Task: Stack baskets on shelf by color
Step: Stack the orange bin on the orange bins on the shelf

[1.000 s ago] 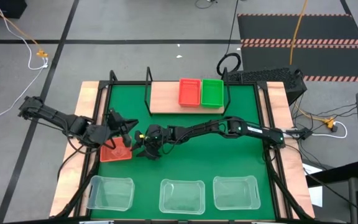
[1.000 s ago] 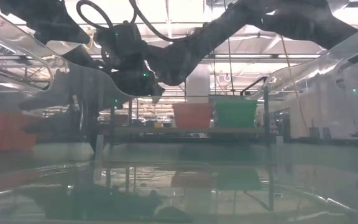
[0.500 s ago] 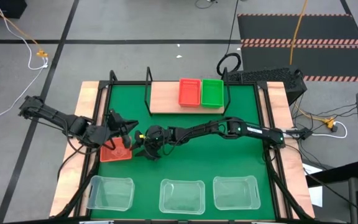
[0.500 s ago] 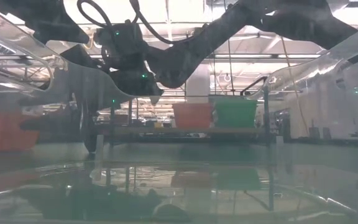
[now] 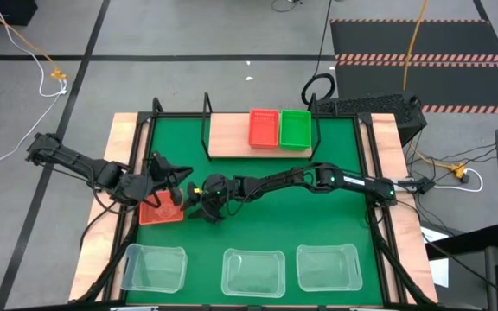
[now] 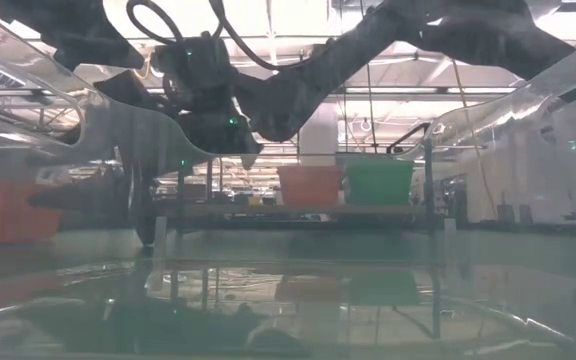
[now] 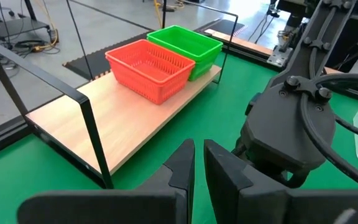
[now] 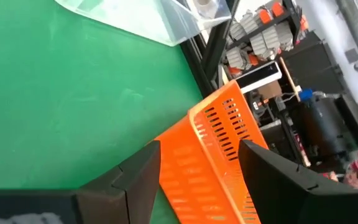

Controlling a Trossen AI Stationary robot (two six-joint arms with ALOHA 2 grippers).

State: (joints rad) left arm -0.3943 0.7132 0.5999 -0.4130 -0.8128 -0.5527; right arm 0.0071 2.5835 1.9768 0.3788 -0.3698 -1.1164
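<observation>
High view: my right gripper [image 5: 186, 205] spread around red-orange basket [image 5: 161, 212] edge | left gripper [image 5: 173, 195] pressed together alongside | clear basket [image 5: 153, 266] near.

Lighting: even, bright overhead.
Low view hazy, backlit by ceiling lights [image 6: 298, 15]; arms silhouetted; wrist views sharp.

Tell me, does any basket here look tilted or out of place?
Yes. One red-orange basket sits alone on the green mat's left side, tilted in the right wrist view, between the open right gripper fingers. The left gripper is beside it.
</observation>
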